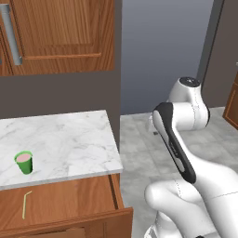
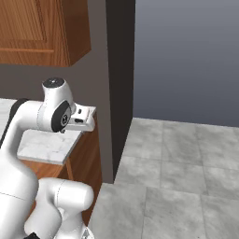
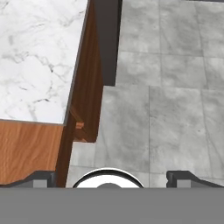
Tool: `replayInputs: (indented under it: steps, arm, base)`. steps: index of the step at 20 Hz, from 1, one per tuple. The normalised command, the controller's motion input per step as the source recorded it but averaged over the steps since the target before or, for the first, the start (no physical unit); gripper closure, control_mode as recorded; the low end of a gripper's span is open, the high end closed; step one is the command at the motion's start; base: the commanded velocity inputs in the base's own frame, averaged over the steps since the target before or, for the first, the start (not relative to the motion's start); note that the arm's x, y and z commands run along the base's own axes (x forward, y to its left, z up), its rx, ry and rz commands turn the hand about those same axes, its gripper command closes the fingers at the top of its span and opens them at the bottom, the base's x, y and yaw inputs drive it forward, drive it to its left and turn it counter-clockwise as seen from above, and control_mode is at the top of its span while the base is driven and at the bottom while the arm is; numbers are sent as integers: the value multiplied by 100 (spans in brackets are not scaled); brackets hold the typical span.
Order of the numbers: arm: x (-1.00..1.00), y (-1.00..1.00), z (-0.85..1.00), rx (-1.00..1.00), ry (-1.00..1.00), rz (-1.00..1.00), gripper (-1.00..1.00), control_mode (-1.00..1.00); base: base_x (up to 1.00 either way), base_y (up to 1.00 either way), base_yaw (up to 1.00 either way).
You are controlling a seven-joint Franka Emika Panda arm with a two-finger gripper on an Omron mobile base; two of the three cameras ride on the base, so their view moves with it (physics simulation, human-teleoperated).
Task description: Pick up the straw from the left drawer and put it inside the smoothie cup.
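Note:
The pale yellow-green straw [image 1: 26, 203] lies flat at the left of the open left drawer [image 1: 74, 200]. On the marble counter above it the small green smoothie cup [image 1: 24, 162] stands upright with pinkish contents. My gripper [image 3: 113, 179] hangs high over the floor, just off the right of the counter's end and the open drawer, well to the right of both cup and straw. Its fingertips [image 3: 41, 178] stand far apart with nothing between them, so it is open. The hand [image 2: 82, 118] shows beside the dark wall post.
A white marble counter [image 1: 69, 139] ends at a dark wall post [image 2: 119, 70]. Wooden upper cabinets [image 1: 60, 32] hang above it. Grey tiled floor [image 3: 175, 109] spreads to the right. The drawer's side wall [image 3: 81, 127] juts out under the counter edge.

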Motion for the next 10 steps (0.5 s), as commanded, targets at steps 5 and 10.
replayInputs:
  steps: [5,10]
  arm:
    - [0,0,-8,0,0,0,-100,100]
    - [0,0,0,0,0,0,-100,100]
  base:
    - [-8,0,0]
    - [-46,0,0]
